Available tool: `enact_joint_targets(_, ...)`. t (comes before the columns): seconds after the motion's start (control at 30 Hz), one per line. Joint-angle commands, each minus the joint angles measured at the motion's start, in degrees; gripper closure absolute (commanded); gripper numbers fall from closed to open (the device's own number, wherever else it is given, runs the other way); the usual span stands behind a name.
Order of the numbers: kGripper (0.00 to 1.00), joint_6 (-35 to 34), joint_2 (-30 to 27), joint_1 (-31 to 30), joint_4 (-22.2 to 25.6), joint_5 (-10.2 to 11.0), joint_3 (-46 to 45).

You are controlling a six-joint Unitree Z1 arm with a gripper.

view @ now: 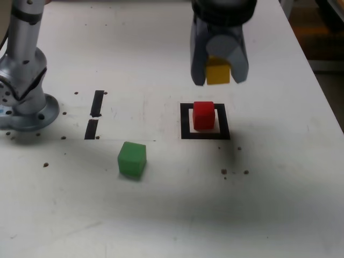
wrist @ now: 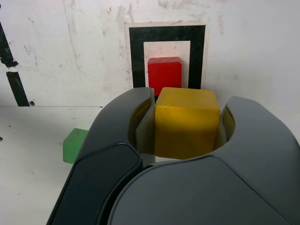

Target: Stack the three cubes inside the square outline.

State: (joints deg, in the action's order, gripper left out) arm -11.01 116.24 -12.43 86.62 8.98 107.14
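The jaws clamp the yellow cube above the red cube; next, lower it squarely on top.

Matt yellow cube, red cube and green cube, smooth dark plastic hand with slight sheen, flat black tape square outline, white scuffed, speckled worktop, polished metal arm base
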Motion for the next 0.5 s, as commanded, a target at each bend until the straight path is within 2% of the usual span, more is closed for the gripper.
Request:
enact_joint_targets(0.0, 0.9, -0.1, 1.1, 0.6, 0.0, -1.0, -1.1)
enact_joint_targets(0.17, 0.89, -0.3, 3.1, 2.1, -0.8, -3.3, -3.5)
enact_joint_targets(0.47, 0.88, 0.0, 5.9, 2.8, -1.2, -4.7, -3.7)
